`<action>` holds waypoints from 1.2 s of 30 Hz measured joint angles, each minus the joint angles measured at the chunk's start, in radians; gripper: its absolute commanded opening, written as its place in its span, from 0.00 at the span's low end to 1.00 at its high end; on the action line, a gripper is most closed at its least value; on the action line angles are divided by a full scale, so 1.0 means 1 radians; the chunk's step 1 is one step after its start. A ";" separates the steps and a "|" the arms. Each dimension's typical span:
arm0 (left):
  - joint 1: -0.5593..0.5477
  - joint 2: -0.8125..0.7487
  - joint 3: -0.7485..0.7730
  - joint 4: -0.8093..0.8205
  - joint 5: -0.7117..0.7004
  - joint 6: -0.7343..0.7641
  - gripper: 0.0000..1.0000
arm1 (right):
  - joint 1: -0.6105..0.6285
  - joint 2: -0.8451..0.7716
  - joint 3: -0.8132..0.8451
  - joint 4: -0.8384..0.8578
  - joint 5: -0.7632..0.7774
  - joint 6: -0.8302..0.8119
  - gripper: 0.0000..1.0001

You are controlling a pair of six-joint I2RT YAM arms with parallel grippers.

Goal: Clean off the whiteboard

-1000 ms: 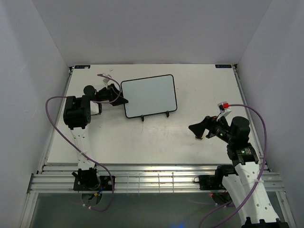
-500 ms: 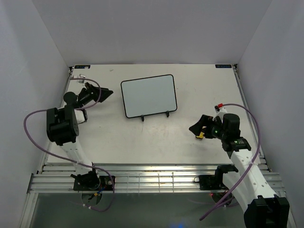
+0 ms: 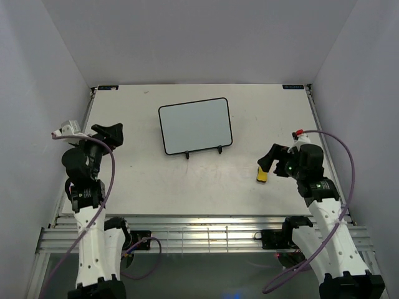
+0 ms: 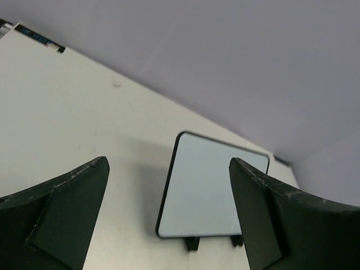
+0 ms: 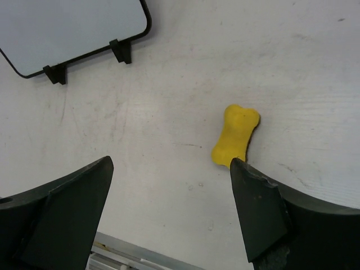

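Observation:
The whiteboard stands tilted on its black stand at the middle back of the table, and its white face shows no marks; it also appears in the left wrist view and the right wrist view. A yellow bone-shaped sponge lies flat on the table at the right. My right gripper hovers open just beside it, holding nothing. My left gripper is open and empty at the far left, aimed at the board from a distance.
The board's stand has two black feet on the table in front of it. Aluminium rails run along the near edge. White walls close in the left, back and right. Purple cables loop from both arms.
My left arm has swung away from the whiteboard's left edge, up and out to the left. My right gripper has come down a little, and the sponge now shows more fully on the table.

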State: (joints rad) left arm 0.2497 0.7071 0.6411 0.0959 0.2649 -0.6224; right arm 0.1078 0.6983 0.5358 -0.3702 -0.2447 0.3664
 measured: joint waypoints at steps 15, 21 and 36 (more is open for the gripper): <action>-0.237 -0.218 0.258 -0.729 -0.039 0.306 0.98 | 0.000 -0.196 0.432 -0.351 0.224 -0.180 0.90; -0.291 -0.370 0.266 -0.810 -0.134 0.354 0.98 | 0.007 -0.265 0.450 -0.452 0.247 -0.224 0.90; -0.346 -0.419 0.275 -0.860 -0.380 0.315 0.98 | 0.039 -0.269 0.470 -0.496 0.294 -0.263 0.90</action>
State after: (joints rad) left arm -0.0959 0.2882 0.9161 -0.7639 -0.1146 -0.3073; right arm 0.1463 0.4294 1.0061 -0.8658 0.0490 0.1036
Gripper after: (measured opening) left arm 0.979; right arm 0.898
